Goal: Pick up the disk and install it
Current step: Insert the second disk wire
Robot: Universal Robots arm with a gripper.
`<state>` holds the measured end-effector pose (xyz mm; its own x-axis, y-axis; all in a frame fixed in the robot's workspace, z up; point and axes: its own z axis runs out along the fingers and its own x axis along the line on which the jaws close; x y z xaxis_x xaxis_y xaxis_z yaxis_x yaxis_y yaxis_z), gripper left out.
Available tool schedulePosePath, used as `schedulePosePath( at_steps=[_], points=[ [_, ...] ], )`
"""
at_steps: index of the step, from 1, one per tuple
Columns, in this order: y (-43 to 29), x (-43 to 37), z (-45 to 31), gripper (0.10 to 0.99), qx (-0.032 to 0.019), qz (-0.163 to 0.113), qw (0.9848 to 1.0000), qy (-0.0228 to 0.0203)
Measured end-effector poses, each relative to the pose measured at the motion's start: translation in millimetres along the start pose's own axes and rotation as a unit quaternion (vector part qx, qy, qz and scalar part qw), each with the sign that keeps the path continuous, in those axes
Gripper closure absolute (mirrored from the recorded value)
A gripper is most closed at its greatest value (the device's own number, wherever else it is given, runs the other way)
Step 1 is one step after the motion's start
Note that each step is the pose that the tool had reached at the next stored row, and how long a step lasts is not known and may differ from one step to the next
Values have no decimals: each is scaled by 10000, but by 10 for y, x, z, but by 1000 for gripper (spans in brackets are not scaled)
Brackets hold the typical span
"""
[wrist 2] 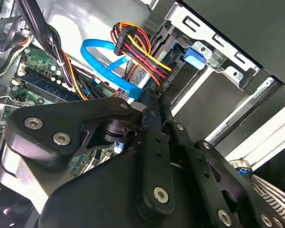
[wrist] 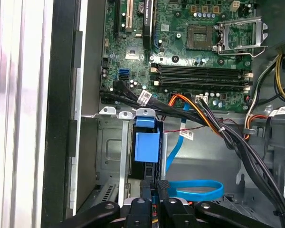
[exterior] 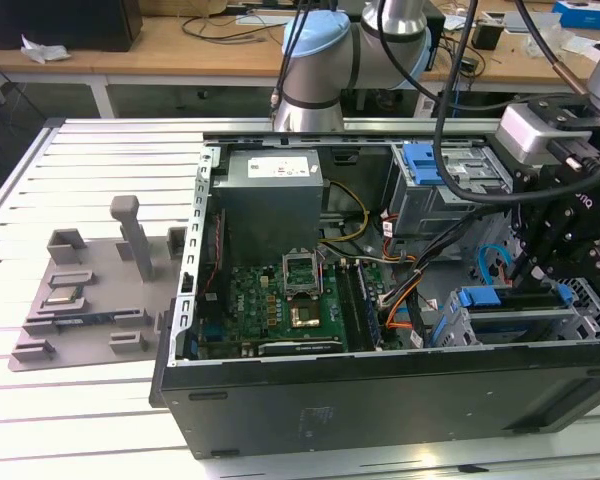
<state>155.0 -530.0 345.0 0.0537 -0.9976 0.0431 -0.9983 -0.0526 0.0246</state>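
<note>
The disk (wrist: 146, 146) stands on edge in a slot of the metal drive cage (wrist: 111, 156), at the open computer case's near corner on the exterior view's right. Its blue carrier bracket (exterior: 478, 298) faces the motherboard. My gripper (wrist: 154, 186) sits just above the disk's rear end, its two black fingers (wrist: 162, 189) pressed close together on the thin edge. In the second wrist view the gripper (wrist 2: 154, 107) reaches down beside a sliver of blue carrier (wrist 2: 143, 97). The exterior view shows the gripper (exterior: 528, 270) low over the cage.
A blue flat cable (wrist: 194, 189) loops next to the fingers. Orange and black cable bundles (wrist: 213, 118) cross beside the cage. The motherboard (exterior: 280, 300) and grey power-supply box (exterior: 270, 195) fill the case. A second cage with a blue latch (exterior: 425, 163) sits farther back. A grey fixture (exterior: 90, 290) lies outside.
</note>
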Motion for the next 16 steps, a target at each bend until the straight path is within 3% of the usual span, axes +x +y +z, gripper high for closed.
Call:
schedulePosePath(
  at_steps=[16],
  points=[
    [-5, 20, 30, 925, 0, 1, 10000, -5]
  ],
)
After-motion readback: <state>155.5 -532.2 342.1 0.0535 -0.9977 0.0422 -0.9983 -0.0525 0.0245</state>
